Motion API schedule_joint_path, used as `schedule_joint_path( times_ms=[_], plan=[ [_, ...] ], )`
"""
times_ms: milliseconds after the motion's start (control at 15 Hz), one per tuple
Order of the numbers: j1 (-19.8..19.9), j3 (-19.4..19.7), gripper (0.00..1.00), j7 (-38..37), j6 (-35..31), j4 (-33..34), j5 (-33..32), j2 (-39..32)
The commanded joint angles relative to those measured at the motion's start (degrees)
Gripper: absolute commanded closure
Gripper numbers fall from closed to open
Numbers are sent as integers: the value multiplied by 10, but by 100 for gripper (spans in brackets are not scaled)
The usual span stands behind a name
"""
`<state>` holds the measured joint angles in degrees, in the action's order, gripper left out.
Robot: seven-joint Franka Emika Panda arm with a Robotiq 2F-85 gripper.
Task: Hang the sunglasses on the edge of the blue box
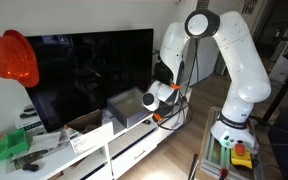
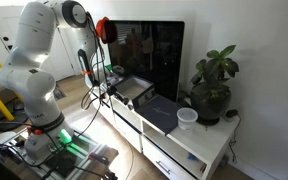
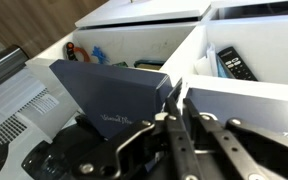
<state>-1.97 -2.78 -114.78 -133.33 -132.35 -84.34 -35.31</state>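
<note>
The arm (image 1: 229,60) reached down from its base on the floor toward the white stand (image 1: 94,152) under the TV (image 1: 84,70). The blue box (image 1: 124,105) sat on top of that stand, just in front of the screen, with its paler rim facing up. The gripper (image 1: 146,100) hung right at the box's near side, tilted in toward it.

From across the room the same showed: the arm (image 2: 34,50) leaned over, with the gripper (image 2: 109,92) just beside the box (image 2: 134,88), in front of the TV (image 2: 149,55). Further along the stand (image 2: 189,152) lay a flat dark tray (image 2: 159,113), then a white cup (image 2: 187,118) and a plant (image 2: 212,85). A red thing (image 1: 12,57) hung on the wall by the screen's far end.

In the wrist view the box (image 3: 109,95) showed a slanted dark wall with a small pale logo. The gripper (image 3: 181,112) had its tips up against the box's corner edge. The fingers (image 3: 170,135) looked drawn close to one another, but I could not tell whether they met or pinched something thin. A dark glossy shape (image 3: 69,160) lay below them, and I could not say for sure that it was the sunglasses. A remote (image 3: 232,65) lay in a white compartment beyond the box.
</note>
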Motion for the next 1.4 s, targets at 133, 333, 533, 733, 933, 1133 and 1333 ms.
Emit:
schedule_joint_path(
  times_ms=[133,333,533,733,933,1133,1333],
  plan=[
    [30,-30,97,167,-19,-27,167,62],
    [23,-21,87,217,-30,-19,235,74],
    [9,-7,99,216,-49,-3,252,67],
    [2,0,74,214,-71,0,255,65],
    [4,-1,61,230,-94,-14,269,84],
    [17,5,41,284,-166,-50,271,137],
    [44,12,20,332,-246,-80,227,192]
  ],
)
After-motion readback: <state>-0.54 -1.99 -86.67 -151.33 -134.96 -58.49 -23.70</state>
